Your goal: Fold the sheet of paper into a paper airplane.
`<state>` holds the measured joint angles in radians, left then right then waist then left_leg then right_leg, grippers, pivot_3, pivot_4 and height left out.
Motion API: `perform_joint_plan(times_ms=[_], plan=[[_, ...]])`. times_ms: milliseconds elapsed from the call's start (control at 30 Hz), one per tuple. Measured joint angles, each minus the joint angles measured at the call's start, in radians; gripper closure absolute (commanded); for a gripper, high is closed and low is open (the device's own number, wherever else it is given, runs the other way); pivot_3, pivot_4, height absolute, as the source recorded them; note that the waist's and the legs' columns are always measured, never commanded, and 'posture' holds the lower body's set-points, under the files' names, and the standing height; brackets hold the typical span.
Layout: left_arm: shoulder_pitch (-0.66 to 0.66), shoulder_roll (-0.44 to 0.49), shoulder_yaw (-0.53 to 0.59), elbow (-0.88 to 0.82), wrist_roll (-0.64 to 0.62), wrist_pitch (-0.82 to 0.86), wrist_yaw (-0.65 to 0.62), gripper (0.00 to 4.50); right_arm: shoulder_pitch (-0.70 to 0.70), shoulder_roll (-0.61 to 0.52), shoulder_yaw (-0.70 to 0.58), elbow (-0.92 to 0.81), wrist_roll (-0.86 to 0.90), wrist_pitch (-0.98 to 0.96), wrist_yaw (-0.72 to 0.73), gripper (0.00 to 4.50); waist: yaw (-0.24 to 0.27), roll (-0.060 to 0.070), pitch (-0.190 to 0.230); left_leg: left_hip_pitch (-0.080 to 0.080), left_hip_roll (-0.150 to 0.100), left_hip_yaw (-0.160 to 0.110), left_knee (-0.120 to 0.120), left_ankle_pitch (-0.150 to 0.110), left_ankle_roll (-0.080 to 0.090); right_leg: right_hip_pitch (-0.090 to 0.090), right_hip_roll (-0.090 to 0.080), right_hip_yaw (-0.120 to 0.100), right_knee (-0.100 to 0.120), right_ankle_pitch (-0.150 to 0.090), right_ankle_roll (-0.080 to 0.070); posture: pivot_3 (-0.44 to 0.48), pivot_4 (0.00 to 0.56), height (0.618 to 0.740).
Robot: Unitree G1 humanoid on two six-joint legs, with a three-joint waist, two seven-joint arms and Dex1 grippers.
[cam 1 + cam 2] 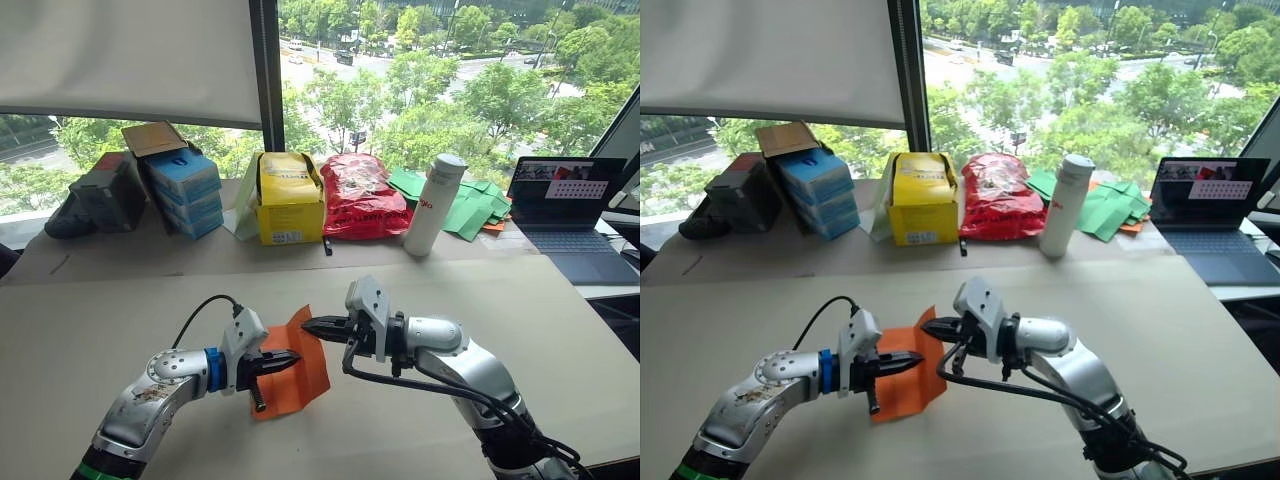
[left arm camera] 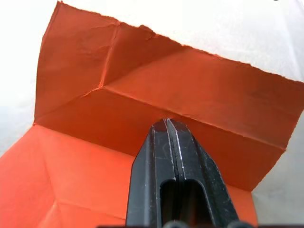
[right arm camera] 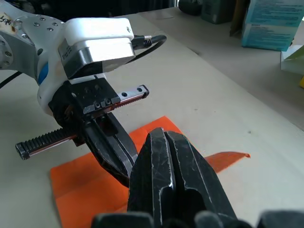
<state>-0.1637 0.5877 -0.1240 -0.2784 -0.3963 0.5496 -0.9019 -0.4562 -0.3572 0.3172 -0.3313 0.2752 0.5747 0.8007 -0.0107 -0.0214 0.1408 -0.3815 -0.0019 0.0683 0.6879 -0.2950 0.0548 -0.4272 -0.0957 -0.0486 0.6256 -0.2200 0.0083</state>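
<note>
sheet of paper | far flap upturned | both hands closed

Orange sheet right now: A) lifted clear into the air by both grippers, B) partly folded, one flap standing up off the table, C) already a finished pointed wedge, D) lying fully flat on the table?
B: the sheet of paper lies on the table with one creased flap raised, left gripper shut over its lower part and right gripper shut at the flap.
</note>
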Motion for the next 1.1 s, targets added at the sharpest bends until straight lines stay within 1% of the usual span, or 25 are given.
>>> perform_joint_plan(times_ms=[100, 233, 300, 400, 533, 767, 933, 1033, 1100], plan=[[-0.012, -0.005, -0.006, 0.010, 0.007, -0.010, 0.003, 4.50, -0.040, -0.002, 0.063, 0.048, -0.072, -0.001, -0.023, 4.49, 0.000, 0.000, 0.000, -0.002, 0.001, 0.000, 0.006, -0.001, 0.001, 0.000, 0.001, -0.001, 0.001, 0.000, 0.000, 0.000, 0.150, 0.740], [0.007, 0.011, -0.003, 0.015, 0.010, -0.016, 0.001, 4.50, -0.022, -0.021, 0.134, 0.127, -0.153, 0.000, -0.045, 4.49, 0.001, 0.000, 0.000, -0.004, 0.000, 0.000, 0.007, -0.001, 0.001, 0.000, 0.000, -0.001, 0.001, 0.000, 0.002, 0.000, 0.150, 0.740], [0.036, 0.039, 0.004, 0.015, 0.013, -0.022, -0.005, 4.50, 0.003, -0.047, 0.147, 0.138, -0.177, 0.001, -0.044, 4.49, 0.000, 0.000, 0.000, -0.004, 0.000, 0.000, 0.008, 0.000, -0.001, 0.000, 0.000, -0.001, 0.000, 0.000, 0.002, 0.000, 0.150, 0.740], [0.083, 0.085, 0.026, 0.026, 0.031, -0.041, -0.012, 4.50, 0.026, -0.073, 0.146, 0.145, -0.194, 0.008, -0.045, 4.49, -0.001, 0.000, 0.000, -0.004, 0.001, 0.000, 0.007, 0.000, -0.001, 0.000, -0.001, -0.001, 0.000, 0.000, 0.002, 0.000, 0.150, 0.740], [0.102, 0.114, 0.043, 0.046, 0.052, -0.093, -0.015, 4.50, 0.045, -0.094, 0.145, 0.119, -0.211, 0.019, -0.042, 4.49, 0.000, 0.000, 0.000, -0.001, 0.001, -0.002, 0.007, -0.002, 0.003, 0.002, -0.005, -0.001, 0.001, 0.000, 0.002, 0.000, 0.150, 0.740], [0.102, 0.116, 0.048, 0.059, 0.074, -0.122, -0.010, 4.50, 0.085, -0.106, 0.139, 0.070, -0.221, 0.037, -0.061, 4.49, 0.001, 0.001, 0.000, 0.002, 0.000, -0.002, 0.007, -0.002, 0.003, 0.004, -0.009, -0.002, 0.001, 0.000, 0.002, 0.000, 0.150, 0.740], [0.101, 0.107, 0.048, 0.059, 0.075, -0.122, -0.003, 4.50, 0.110, -0.056, 0.100, 0.068, -0.209, 0.046, -0.095, 4.49, 0.001, 0.001, 0.000, 0.001, 0.000, -0.002, 0.007, -0.002, 0.002, 0.003, -0.009, -0.003, 0.001, 0.001, 0.002, 0.000, 0.150, 0.740], [0.093, 0.097, 0.049, 0.059, 0.074, -0.111, 0.001, 4.50, 0.112, 0.000, 0.033, 0.058, -0.162, 0.050, -0.118, 4.49, 0.001, 0.001, 0.000, 0.000, 0.000, -0.002, 0.007, -0.002, 0.002, 0.003, -0.009, -0.003, 0.001, 0.001, 0.002, 0.000, 0.150, 0.740], [0.087, 0.095, 0.049, 0.059, 0.073, -0.103, 0.005, 4.50, 0.112, 0.018, -0.014, 0.038, -0.128, 0.075, -0.131, 3.90, 0.002, 0.001, 0.000, -0.001, 0.000, -0.002, 0.007, -0.002, 0.002, 0.003, -0.009, -0.003, 0.001, 0.001, 0.002, 0.000, 0.150, 0.740]])
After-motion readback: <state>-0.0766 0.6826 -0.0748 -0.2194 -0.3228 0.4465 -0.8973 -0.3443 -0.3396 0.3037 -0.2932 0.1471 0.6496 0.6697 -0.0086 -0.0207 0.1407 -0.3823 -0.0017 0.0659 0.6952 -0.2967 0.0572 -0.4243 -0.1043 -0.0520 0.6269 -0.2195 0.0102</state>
